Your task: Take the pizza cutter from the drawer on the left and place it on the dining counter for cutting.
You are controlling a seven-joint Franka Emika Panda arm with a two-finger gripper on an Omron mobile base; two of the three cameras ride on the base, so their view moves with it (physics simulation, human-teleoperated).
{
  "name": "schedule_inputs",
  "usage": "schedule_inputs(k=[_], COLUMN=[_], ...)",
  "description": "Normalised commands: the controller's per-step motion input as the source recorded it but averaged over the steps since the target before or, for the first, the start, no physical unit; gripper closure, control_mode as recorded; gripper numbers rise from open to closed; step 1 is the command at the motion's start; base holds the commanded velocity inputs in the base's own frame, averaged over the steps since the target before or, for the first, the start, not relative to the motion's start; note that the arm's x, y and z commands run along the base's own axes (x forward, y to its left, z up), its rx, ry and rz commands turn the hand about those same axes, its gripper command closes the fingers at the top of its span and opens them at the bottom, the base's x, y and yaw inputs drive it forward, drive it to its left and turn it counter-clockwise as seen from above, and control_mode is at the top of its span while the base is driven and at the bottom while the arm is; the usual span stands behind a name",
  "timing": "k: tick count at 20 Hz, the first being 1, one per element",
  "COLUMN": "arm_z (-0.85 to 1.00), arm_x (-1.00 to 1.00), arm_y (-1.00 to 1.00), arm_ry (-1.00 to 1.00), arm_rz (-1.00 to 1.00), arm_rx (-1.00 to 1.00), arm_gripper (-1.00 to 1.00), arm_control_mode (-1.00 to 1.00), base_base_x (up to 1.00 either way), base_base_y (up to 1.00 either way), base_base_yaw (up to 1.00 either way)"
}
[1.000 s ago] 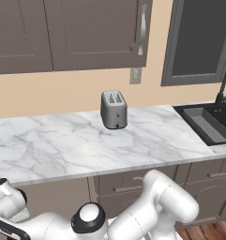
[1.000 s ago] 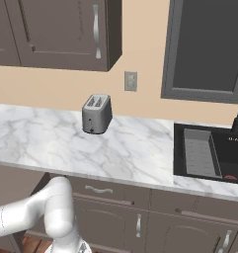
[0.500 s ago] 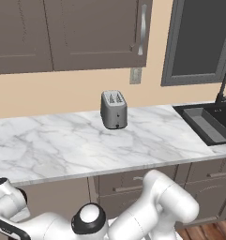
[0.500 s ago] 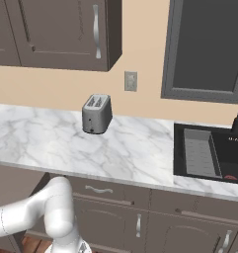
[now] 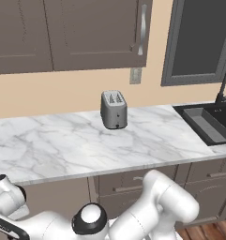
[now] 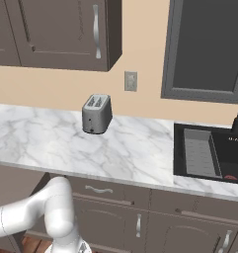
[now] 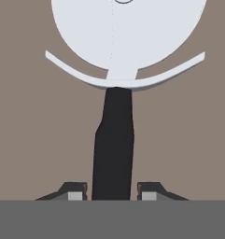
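One pizza cutter (image 7: 115,116) against a flat grey-brown surface, black handle between the two fingertips (image 7: 75,191) of the gripper (image 7: 112,192), pads close at both sides but real grip impossible to tell, white round blade above the handle, toaster (image 5: 113,109) on marble worktop (image 5: 58,145), sink (image 6: 209,153) to right of toaster.

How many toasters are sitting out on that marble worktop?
1: the toaster stands on the marble worktop near the beige wall, left of the sink. Anything beyond the frame edges stays unseen.
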Motion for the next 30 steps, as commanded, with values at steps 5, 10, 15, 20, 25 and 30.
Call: schedule_inputs(k=[5,10,15,20,25,30], arm_z=[0.36,0.23,0.40,0.57,0.60,0.43], arm_x=[-0.11,-0.46,-0.56,-0.45,-0.41,-0.24], arm_y=[-0.02,-0.18,-0.24,-0.28,-0.39,-0.43], arm_ry=[0.00,0.00,0.00,0.00,0.00,-0.03], arm_rz=[0.00,0.00,0.00,0.00,0.00,0.00], arm_rx=[0.00,0.00,0.01,0.05,0.06,0.00], arm_gripper=[1.00,1.00,1.00,1.00,1.00,1.00], arm_control_mode=[-1.00,-1.00,-1.00,-1.00,-1.00,-1.00], base_base_x=[0.00,0.00,0.00,0.00,0.00,0.00], base_base_y=[0.00,0.00,0.00,0.00,0.00,0.00], base_base_yaw=[0.00,0.00,0.00,0.00,0.00,0.00])
